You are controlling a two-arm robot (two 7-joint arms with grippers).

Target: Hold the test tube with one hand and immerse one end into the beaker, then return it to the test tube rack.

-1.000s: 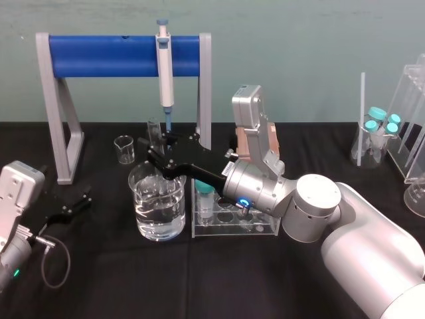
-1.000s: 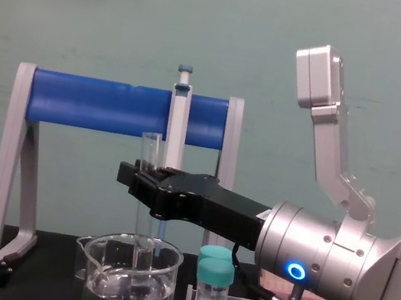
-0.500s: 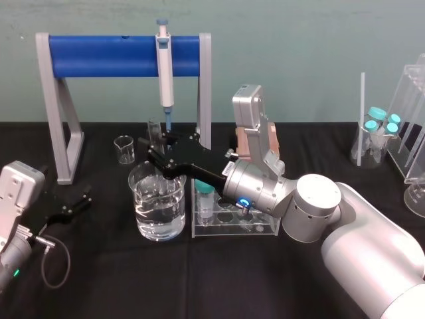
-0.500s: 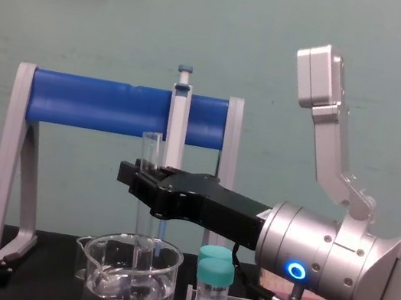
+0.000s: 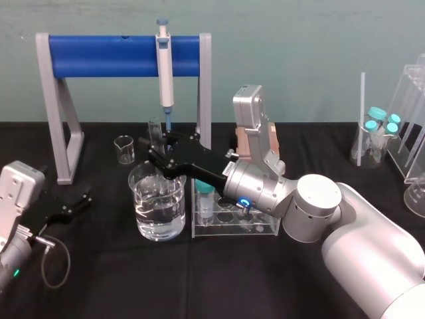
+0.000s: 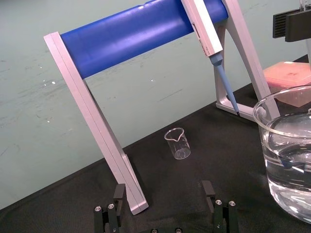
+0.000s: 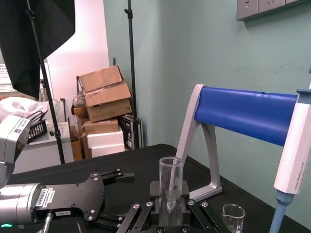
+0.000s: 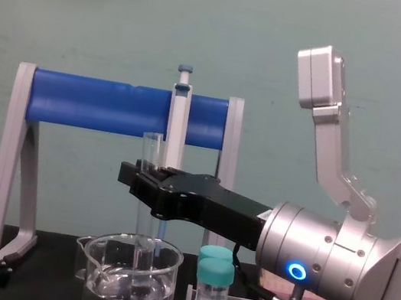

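Observation:
My right gripper reaches left over the beaker and is shut on the test tube, which stands upright. The tube's open top rises above the black fingers. Its rounded lower end sits inside the beaker, below the water's surface. In the right wrist view the tube stands between the fingers. The clear test tube rack sits just right of the beaker, under the right wrist. My left gripper rests open on the table at the far left, with nothing in it.
A blue-barred stand with a hanging pipette rises behind the beaker. A small glass beaker sits beneath it. A teal-capped tube stands in the rack. A pink-orange box lies behind the rack. Glassware stands at the far right.

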